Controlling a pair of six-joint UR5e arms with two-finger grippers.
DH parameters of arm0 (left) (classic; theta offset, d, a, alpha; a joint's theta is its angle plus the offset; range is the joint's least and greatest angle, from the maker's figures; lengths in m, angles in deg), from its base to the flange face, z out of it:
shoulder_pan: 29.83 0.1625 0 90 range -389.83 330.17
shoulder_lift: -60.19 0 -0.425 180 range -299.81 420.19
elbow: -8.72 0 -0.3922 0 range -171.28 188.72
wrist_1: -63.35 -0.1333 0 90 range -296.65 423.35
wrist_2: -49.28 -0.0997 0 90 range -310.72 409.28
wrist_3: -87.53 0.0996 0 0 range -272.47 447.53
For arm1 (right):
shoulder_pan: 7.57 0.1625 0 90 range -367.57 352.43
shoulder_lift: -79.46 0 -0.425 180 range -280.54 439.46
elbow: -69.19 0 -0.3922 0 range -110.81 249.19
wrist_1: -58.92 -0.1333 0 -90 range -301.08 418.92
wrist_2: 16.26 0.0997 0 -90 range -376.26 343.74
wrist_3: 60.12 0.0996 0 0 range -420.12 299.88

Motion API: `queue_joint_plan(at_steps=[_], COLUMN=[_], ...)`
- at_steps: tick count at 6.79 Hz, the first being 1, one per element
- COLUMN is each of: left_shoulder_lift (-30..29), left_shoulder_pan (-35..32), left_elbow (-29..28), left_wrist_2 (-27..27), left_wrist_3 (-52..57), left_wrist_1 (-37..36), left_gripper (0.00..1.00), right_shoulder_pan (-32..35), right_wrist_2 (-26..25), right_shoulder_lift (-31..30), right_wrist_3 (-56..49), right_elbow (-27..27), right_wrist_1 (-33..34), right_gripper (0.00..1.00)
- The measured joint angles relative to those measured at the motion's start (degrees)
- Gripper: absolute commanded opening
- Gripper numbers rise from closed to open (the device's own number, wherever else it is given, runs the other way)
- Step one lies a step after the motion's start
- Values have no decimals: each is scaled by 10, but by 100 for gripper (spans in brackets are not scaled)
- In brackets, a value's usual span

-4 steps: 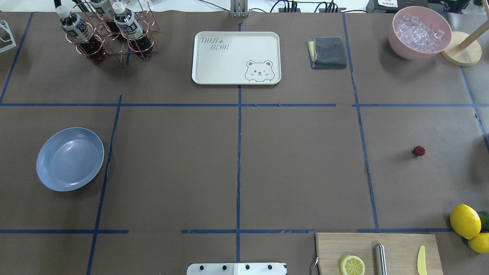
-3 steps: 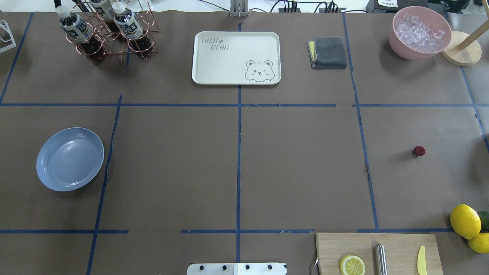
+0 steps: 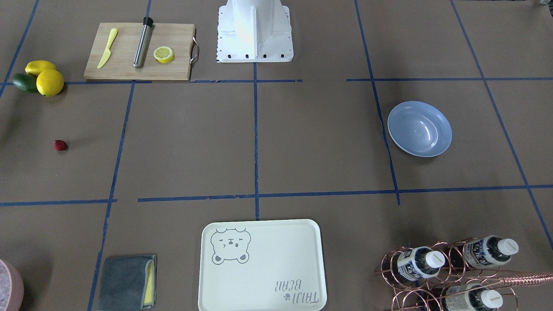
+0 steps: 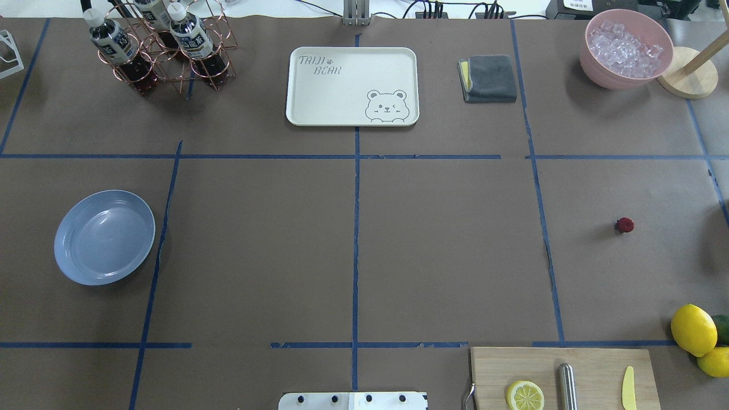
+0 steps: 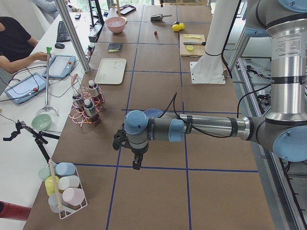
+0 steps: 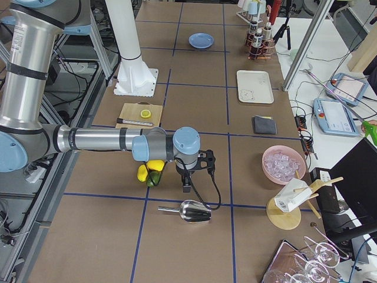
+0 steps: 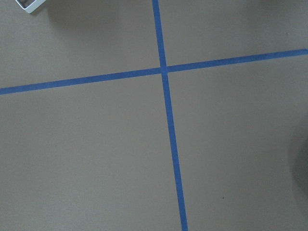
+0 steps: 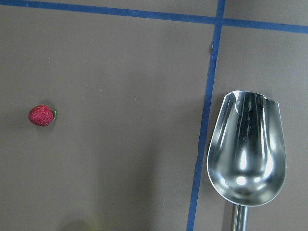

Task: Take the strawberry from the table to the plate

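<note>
The strawberry [image 4: 625,225] is a tiny dark-red berry lying alone on the brown table [image 4: 444,256], right of centre. It also shows at the left in the right wrist view [image 8: 42,115] and in the front view [image 3: 60,145]. The light-blue plate [image 4: 105,237] rests far over on the left with nothing in it. My right gripper [image 6: 187,187] shows best in the exterior right view, hanging above the table near the lemons. My left gripper [image 5: 136,165] shows only in the exterior left view, in front of the plate [image 5: 154,112]. I cannot tell whether either is open or shut.
A metal scoop [image 8: 246,149] lies right of the strawberry. Lemons [image 4: 693,329] and a cutting board [image 4: 564,378] sit at the near right. A bear-print tray [image 4: 352,85], grey cloth [image 4: 488,78], pink ice bowl [image 4: 625,48] and bottle rack [image 4: 165,45] line the far edge.
</note>
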Motion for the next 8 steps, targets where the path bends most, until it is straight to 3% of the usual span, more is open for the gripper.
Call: queue_joint_plan(at_steps=[6, 8], left_shoulder_lift=[1, 5], left_shoulder_pan=[1, 4], left_elbow=[9, 5], left_wrist_2=[14, 42], left_wrist_3=[5, 3], left_wrist_1=[6, 20], left_gripper=[100, 100], right_shoulder_pan=[-1, -1], right_wrist_2=[-20, -17], right_shoulder_lift=[0, 0], right_wrist_3=[0, 1], right_elbow=[1, 1], right_wrist_1=[0, 1], right_gripper=[100, 100])
